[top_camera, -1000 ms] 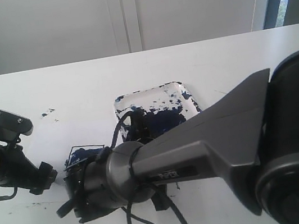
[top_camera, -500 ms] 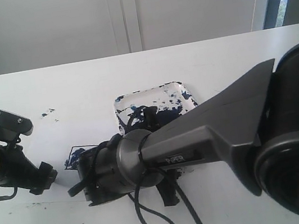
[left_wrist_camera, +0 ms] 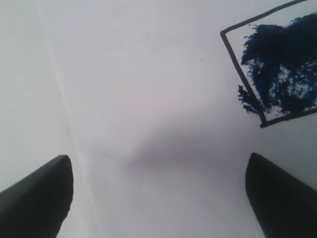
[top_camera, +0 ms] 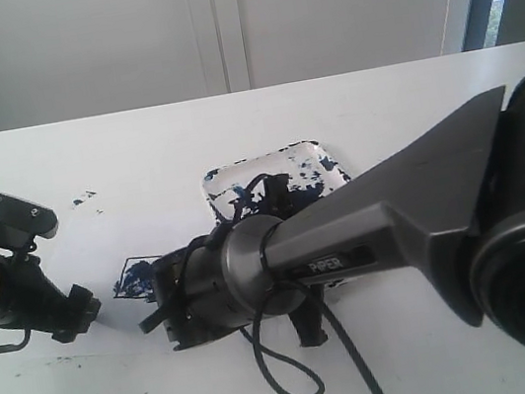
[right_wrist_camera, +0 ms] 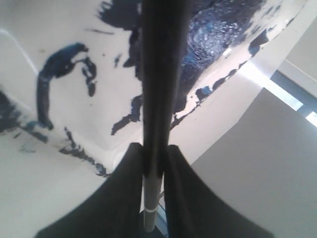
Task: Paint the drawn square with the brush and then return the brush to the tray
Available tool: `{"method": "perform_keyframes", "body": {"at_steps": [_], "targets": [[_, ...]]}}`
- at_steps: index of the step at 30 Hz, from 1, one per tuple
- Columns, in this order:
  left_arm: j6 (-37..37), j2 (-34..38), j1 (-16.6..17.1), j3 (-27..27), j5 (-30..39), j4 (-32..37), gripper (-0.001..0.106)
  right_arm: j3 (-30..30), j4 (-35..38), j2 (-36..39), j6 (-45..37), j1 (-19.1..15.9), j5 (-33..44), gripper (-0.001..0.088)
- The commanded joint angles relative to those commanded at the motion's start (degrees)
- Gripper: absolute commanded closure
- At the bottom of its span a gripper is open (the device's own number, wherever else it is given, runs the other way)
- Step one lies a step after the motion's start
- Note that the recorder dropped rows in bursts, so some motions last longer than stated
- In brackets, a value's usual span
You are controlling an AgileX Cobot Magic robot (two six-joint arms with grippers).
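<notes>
The left gripper (left_wrist_camera: 159, 196) is held outside the exterior view. Its fingers are spread wide and nothing is carried between them. It is held high above the paper sheet (left_wrist_camera: 148, 74).

The drawn square lies at about 8 o'clock of the tray (top_camera: 305, 150). Dark blue is smeared over much of its inside, but white is left along one side, so the painting is judged only partly done.

Further right, the brush (right_wrist_camera: 161, 99) is clamped between the narrow fingers of the right gripper (right_wrist_camera: 153, 156). Its shaft is pointed out over the tray towards the big wet blue patch. Whether the tip touches the paint cannot be told, as the tip is not shown.

The step in hand is judged to be either a reload of paint or the return of the brush.

- **Reload:** only the tip should be dipped into the wet patch. It should be lifted straight off so that no drops are carried across the clean paper.
- **Return:** the brush should be lowered until it is borne by the tray floor or rim before the fingers are opened. It is best laid corner to corner, from about 8 o'clock to 2 o'clock, so that little overhang is left and rolling off is made unlikely.
</notes>
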Motion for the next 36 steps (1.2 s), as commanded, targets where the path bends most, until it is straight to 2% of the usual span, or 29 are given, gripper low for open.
{"method": "perform_keyframes", "body": {"at_steps": [5,10,16,19,23,28,32,36], "targets": [[0.0,0.0,0.0,0.0,-0.1,0.0,0.011,0.0,0.3,-1.9,1.7,0.0,0.0,0.0868],[-0.2,0.0,0.0,0.0,-0.1,0.0,0.011,0.0,4.7,-6.1,5.4,-0.6,0.0,0.0868],[-0.8,0.0,0.0,0.0,-0.1,0.0,0.011,0.5,16.5,-13.8,8.0,-4.8,-0.1,0.0868],[-1.4,0.0,0.0,0.0,-0.1,0.0,0.011,2.0,23.4,-17.2,8.1,-7.4,-3.9,0.0868],[-1.5,0.0,0.0,0.0,-0.1,0.0,0.011,7.1,29.6,-20.1,8.1,-10.9,-8.1,0.0868],[-1.5,0.0,0.0,0.0,-0.4,0.0,0.011,18.3,30.0,-20.6,9.0,-13.1,-15.2,0.0868],[-1.5,0.0,0.0,0.0,-1.3,0.0,0.011,20.3,30.8,-20.5,12.5,-13.1,-20.6,0.0868],[-1.5,0.0,0.0,0.0,-1.4,0.0,0.011,21.0,30.5,-20.3,14.6,-13.1,-21.4,0.0868]]}}
